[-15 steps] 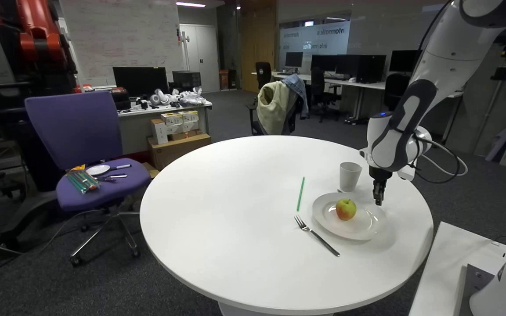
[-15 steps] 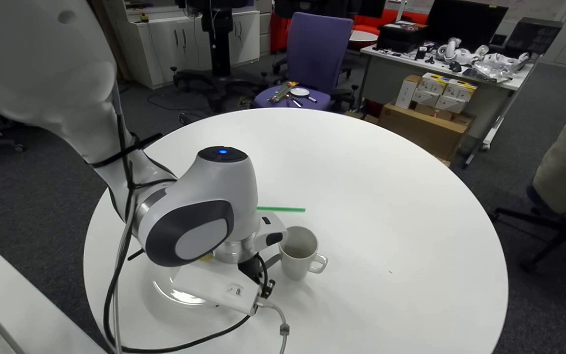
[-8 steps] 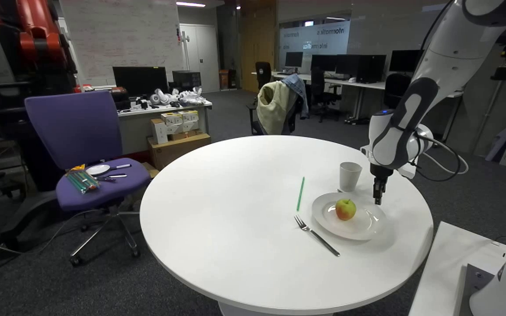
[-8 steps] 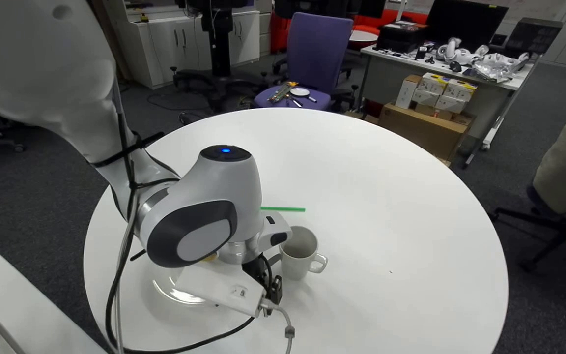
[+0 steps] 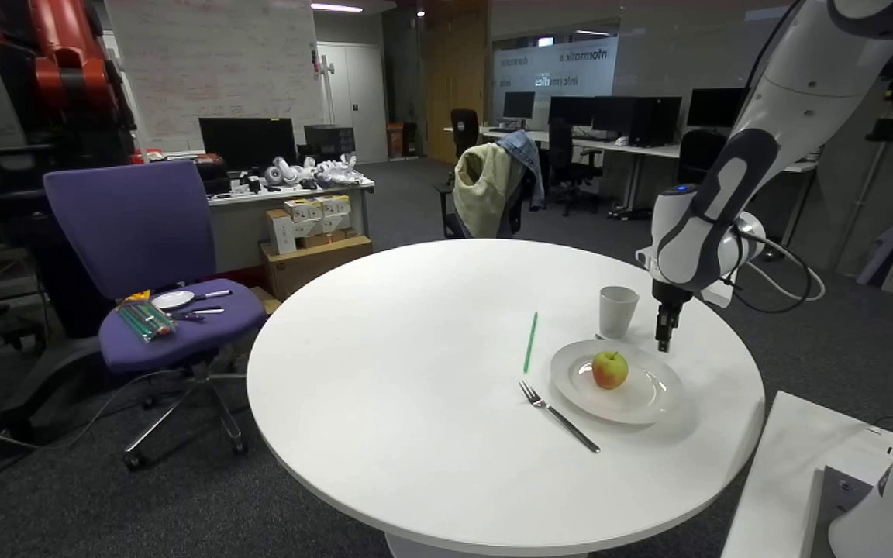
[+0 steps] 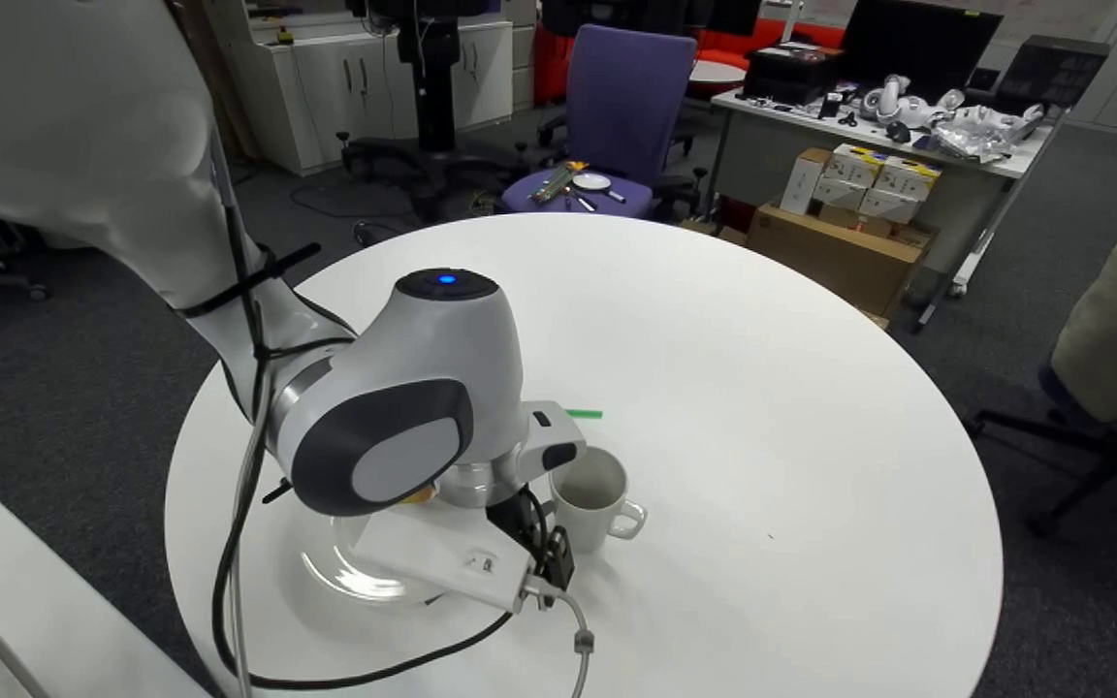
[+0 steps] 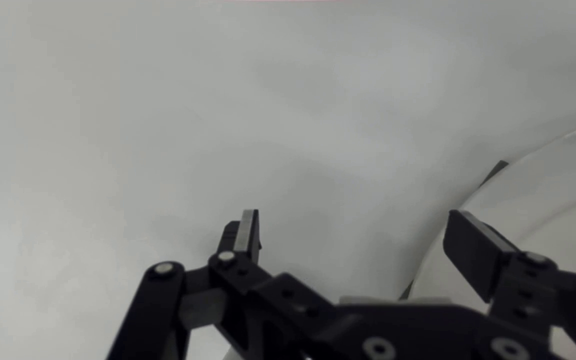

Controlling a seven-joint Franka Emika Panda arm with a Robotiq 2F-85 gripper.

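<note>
My gripper [image 7: 355,220] stands open in the wrist view, its black fingers wide apart with only white table seen between them. In an exterior view the gripper [image 5: 663,346] hangs just beyond the rim of a white plate [image 5: 644,397], close to a white mug [image 5: 617,311]. A red-and-green apple [image 5: 609,370] sits on the plate. Beneath the right finger, the plate [image 7: 563,210] shows in the wrist view. Dark bits of a thin object [image 7: 494,172] peek out at its edge; the rest is hidden. The mug [image 6: 586,523] has its handle turned away from the arm.
On the round white table [image 5: 415,372] lie a fork [image 5: 570,426] beside the plate and a thin green stick [image 5: 531,342]. A purple chair [image 5: 183,318] with several items on its seat stands past the table. A cable [image 6: 365,679] loops from the wrist.
The gripper's fingers have spread apart. The hand has risen slightly and shifted a little toward the mug's side. Plate, apple, mug, fork and green stick have stayed put.
</note>
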